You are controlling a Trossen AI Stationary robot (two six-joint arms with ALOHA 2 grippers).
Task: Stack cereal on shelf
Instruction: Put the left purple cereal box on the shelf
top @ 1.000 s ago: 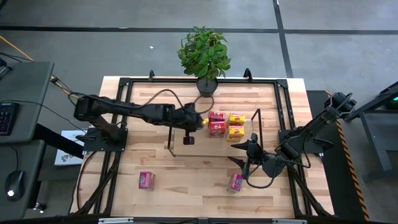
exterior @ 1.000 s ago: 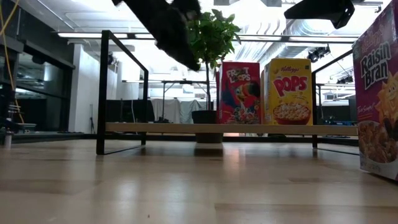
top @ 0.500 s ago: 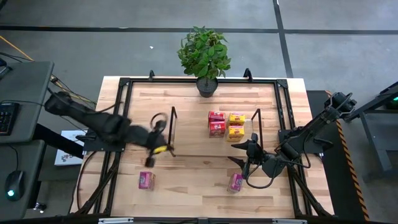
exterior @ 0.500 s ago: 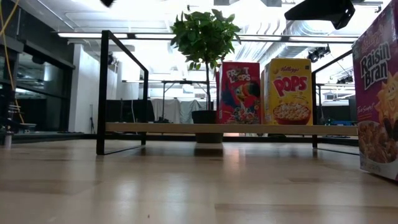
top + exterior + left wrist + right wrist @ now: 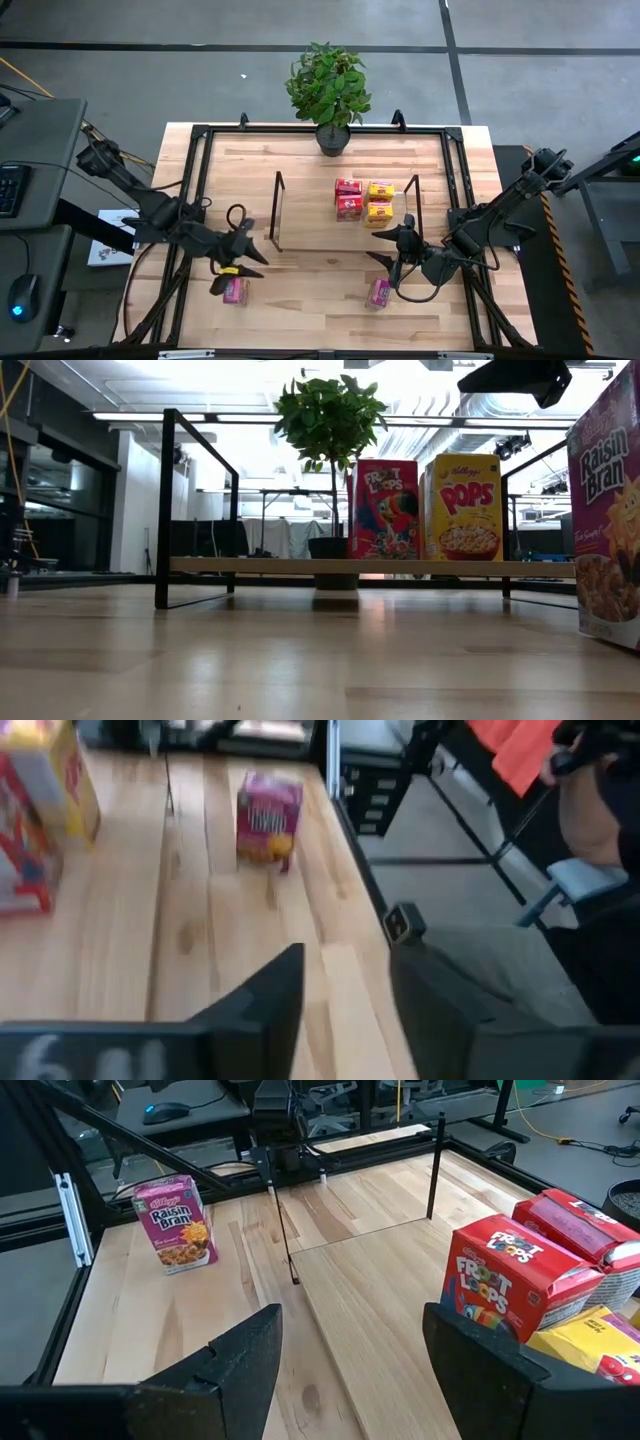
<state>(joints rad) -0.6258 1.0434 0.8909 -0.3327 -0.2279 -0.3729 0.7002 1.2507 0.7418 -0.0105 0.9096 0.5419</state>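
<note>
A: Report the left side, high view.
B: The left gripper [image 5: 238,252] is well above the table [image 5: 300,300], left of the shelf [image 5: 320,225], fingers spread apart. A pink box [image 5: 235,290] lies just beside it, toward the front edge. Nothing is between the fingers.

A: Does the left wrist view confirm that?
B: It shows both fingers [image 5: 255,1015] apart with bare wood between them. It also shows a pink box [image 5: 267,820] standing near the table edge, and part of a person seated beyond the table; the high view shows the box but not the person.

A: Centre of the table?
B: Four boxes stand on the right half of the shelf: two red boxes [image 5: 348,199] and, touching them on the right, two yellow boxes [image 5: 379,203]. A plant [image 5: 329,88] stands behind the shelf at the table's far edge.

A: What does the low view add?
B: The box fronts: a Froot Loops box [image 5: 386,508] and a Pops box [image 5: 466,507], upright side by side on the shelf board, and a Raisin Bran box [image 5: 605,520] standing on the table at the picture's right. Part of the right gripper appears there, at the top right.

A: Right side?
B: The right gripper [image 5: 392,246] hovers at the shelf's front edge, fingers parted and empty. The second pink box [image 5: 379,292] stands just in front of it. The right wrist view shows the open fingers [image 5: 250,1360] and the printed Raisin Bran front of the far pink box [image 5: 174,1222].
</note>
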